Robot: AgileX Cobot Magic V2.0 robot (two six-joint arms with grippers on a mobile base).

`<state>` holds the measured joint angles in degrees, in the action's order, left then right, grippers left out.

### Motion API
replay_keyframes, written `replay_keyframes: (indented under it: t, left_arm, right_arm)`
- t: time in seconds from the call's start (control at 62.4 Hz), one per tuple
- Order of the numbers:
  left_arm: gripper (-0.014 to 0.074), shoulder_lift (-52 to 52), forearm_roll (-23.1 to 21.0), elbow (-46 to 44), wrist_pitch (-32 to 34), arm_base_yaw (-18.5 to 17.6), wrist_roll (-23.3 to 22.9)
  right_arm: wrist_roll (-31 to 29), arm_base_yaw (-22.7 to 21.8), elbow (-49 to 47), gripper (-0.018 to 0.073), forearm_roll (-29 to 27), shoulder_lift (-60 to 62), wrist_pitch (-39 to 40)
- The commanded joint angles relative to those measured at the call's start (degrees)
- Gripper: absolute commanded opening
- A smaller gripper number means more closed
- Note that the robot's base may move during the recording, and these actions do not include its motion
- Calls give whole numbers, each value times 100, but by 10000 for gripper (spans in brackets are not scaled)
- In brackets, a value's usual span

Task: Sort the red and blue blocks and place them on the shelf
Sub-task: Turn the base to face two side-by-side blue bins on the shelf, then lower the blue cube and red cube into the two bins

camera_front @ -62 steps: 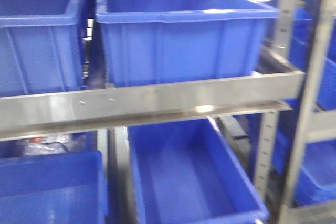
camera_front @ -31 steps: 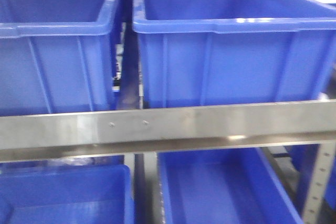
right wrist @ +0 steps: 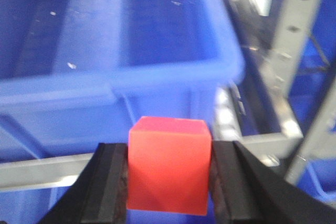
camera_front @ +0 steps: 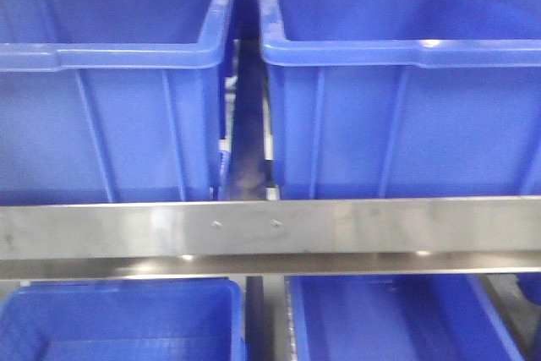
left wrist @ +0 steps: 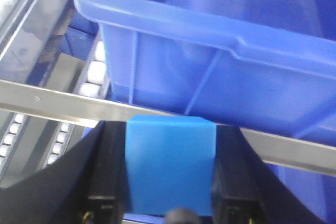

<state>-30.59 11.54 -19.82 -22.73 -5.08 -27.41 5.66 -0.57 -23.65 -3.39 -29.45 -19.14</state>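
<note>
My left gripper [left wrist: 170,169] is shut on the blue block [left wrist: 170,163], which sits between the two black fingers in front of the shelf's steel rail [left wrist: 63,103]. In the right wrist view the red block [right wrist: 169,165] is clamped in my right gripper [right wrist: 169,174], held before a large blue bin [right wrist: 121,51] on the shelf. The front view faces the shelf rail [camera_front: 270,230] head-on, with two blue bins [camera_front: 110,82] [camera_front: 406,82] above it; neither gripper nor block shows there.
A large blue bin [left wrist: 220,51] stands just beyond the left gripper, with white roller tracks [left wrist: 92,74] to its left. Lower bins [camera_front: 127,323] [camera_front: 397,319] sit under the rail. A steel upright post [right wrist: 294,35] rises to the right of the right gripper.
The front view has shifted: the bins and rail moved to the right in the frame and now sit squarely ahead and closer, and the uprights at the right edge are gone from view.
</note>
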Motion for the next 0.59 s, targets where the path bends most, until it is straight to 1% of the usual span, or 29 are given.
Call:
replay_keyframes:
  t: [0.0, 0.577]
  left_arm:
    - [125, -10, 47, -171, 432, 22, -20]
    - [125, -10, 47, -171, 432, 22, -20]
  right_arm:
    - [-20, -30, -152, 49, 50, -2, 523]
    - [-20, -30, -152, 49, 50, -2, 523]
